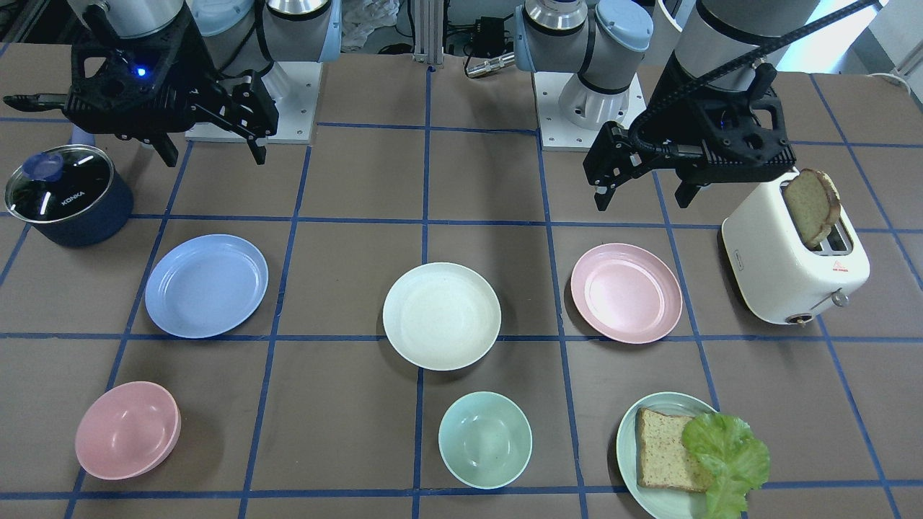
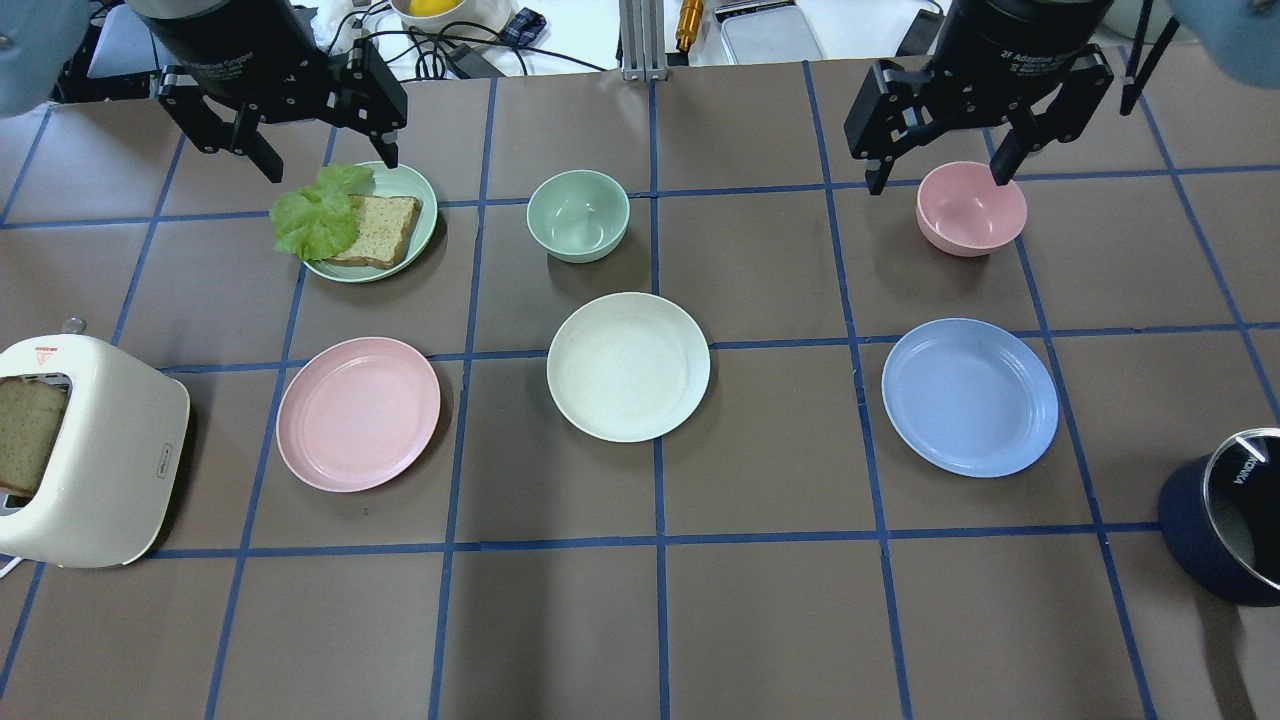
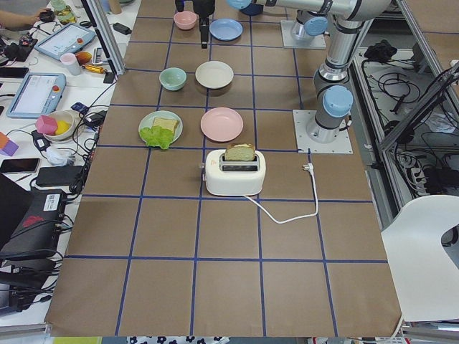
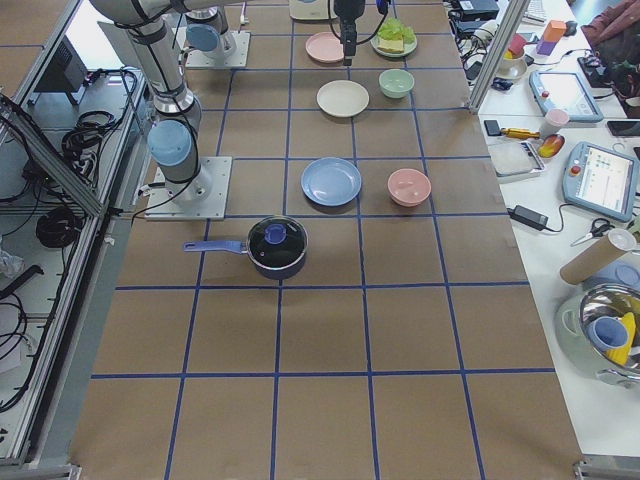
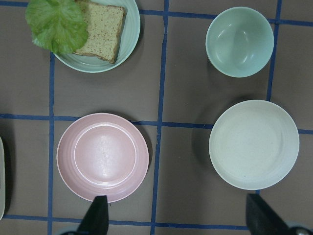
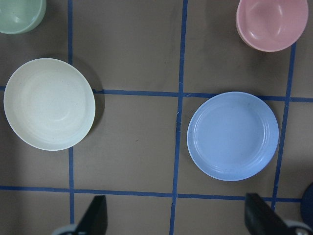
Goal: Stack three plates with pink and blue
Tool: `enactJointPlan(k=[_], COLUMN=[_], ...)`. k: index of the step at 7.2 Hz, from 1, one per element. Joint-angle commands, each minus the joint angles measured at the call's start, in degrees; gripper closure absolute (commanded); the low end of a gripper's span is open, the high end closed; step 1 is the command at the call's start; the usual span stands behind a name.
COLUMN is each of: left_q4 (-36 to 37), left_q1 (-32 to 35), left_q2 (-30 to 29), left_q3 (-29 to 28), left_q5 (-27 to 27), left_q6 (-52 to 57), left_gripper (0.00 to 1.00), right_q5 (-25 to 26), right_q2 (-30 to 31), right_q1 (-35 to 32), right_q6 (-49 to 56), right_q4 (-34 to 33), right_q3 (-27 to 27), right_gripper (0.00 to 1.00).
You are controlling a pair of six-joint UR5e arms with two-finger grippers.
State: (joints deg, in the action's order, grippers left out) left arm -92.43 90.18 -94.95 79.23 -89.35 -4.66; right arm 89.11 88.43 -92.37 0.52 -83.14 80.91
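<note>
Three plates lie apart in a row on the brown table. The pale pink plate (image 2: 358, 413) is on the left, the cream-white plate (image 2: 628, 366) in the middle, the light blue plate (image 2: 969, 396) on the right. My left gripper (image 2: 330, 165) is open and empty, held high above the table; its wrist view shows the pink plate (image 5: 102, 156) and the cream plate (image 5: 254, 144) below. My right gripper (image 2: 938, 180) is open and empty, also held high; its wrist view shows the blue plate (image 6: 233, 136) and the cream plate (image 6: 49, 104).
A pink bowl (image 2: 971, 207) stands beyond the blue plate and a green bowl (image 2: 578, 215) beyond the cream plate. A pale green plate (image 2: 428, 200) holds bread and lettuce. A white toaster (image 2: 90, 450) with bread stands far left, a dark lidded pot (image 2: 1225, 520) far right.
</note>
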Motion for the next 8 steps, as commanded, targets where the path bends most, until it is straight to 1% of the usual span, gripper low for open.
enactJointPlan(k=[1,8], left_q4=[-0.2,-1.0], left_q1=[-0.2,-0.2], left_q2=[0.2,1.0], left_q3=[0.0,0.5], left_q5=[-0.1,-0.3], left_q6=[0.0,0.0], left_gripper=[0.00,0.00], right_q5=[0.0,0.0], right_q2=[0.0,-0.4], right_q1=[0.0,0.0], right_q6=[0.0,-0.1], right_q4=[-0.1,-2.1], right_q3=[0.0,0.0], right_gripper=[0.00,0.00])
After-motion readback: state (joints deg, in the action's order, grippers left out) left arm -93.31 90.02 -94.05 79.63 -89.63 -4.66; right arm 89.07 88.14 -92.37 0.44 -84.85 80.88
